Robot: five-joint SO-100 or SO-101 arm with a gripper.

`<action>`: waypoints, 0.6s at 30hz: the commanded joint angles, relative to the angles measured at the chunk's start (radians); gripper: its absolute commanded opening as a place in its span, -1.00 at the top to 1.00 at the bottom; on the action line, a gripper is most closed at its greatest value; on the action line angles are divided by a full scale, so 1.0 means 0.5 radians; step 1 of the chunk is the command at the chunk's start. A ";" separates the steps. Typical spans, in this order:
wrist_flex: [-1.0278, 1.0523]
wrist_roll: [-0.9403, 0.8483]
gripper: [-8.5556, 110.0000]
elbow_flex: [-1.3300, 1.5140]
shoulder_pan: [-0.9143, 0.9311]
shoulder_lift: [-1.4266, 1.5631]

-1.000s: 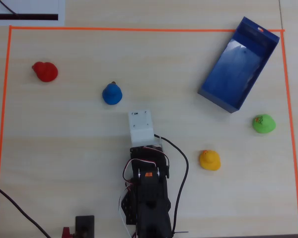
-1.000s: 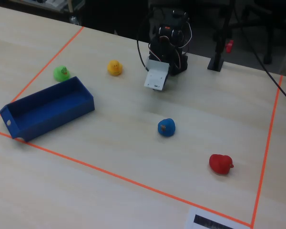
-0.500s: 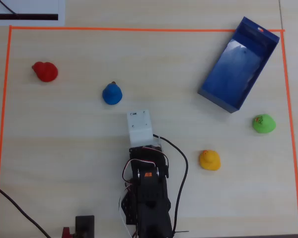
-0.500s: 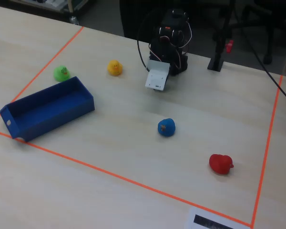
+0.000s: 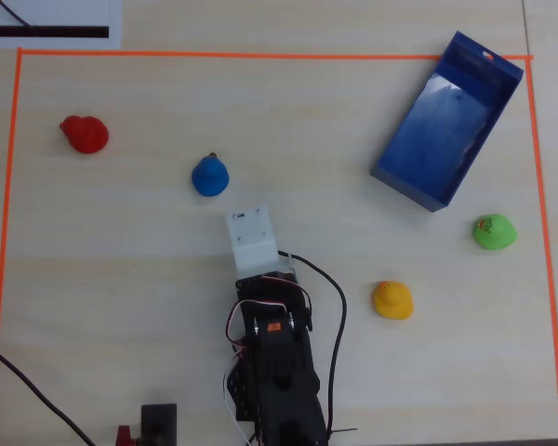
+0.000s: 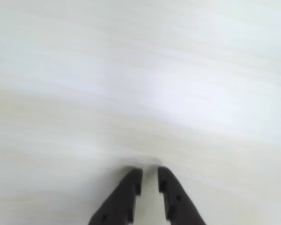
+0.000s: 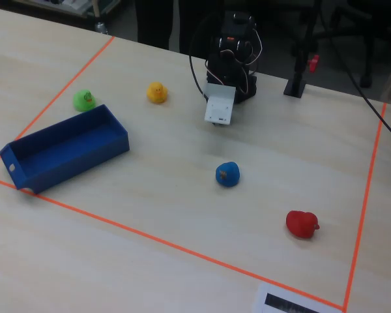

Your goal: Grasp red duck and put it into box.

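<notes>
Two dark fingertips of the tool fill the bottom edge of the wrist view, with only a narrow slit between them and nothing caught in it. Beyond them that view shows bare pale surface and no toy at all.

Seen from above, the arm reaches up from the bottom edge, and its white wrist block hides the tool there. A blue duck sits just beyond the block, to the upper left. A yellow duck lies off to the arm's right in that view, and a green duck farther right, near the orange tape line. The red duck rests on the surface at the far upper left, well apart from the arm and from everything else. The box lies at the upper right, on the opposite side of the taped area, and as far as the overhead and fixed views show, it is empty.

I judge the task barely begun: the red duck has not been reached, gripped or lifted, and the whole carry across to the box remains. The tool would likely need to spread wider before it could close around the toy.
</notes>
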 commanded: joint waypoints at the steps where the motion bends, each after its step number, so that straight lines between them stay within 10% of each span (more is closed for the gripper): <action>1: -0.430 -0.046 0.81 -0.071 -0.187 -0.193; 18: -3.000 0.497 0.40 -1.055 -0.881 -2.123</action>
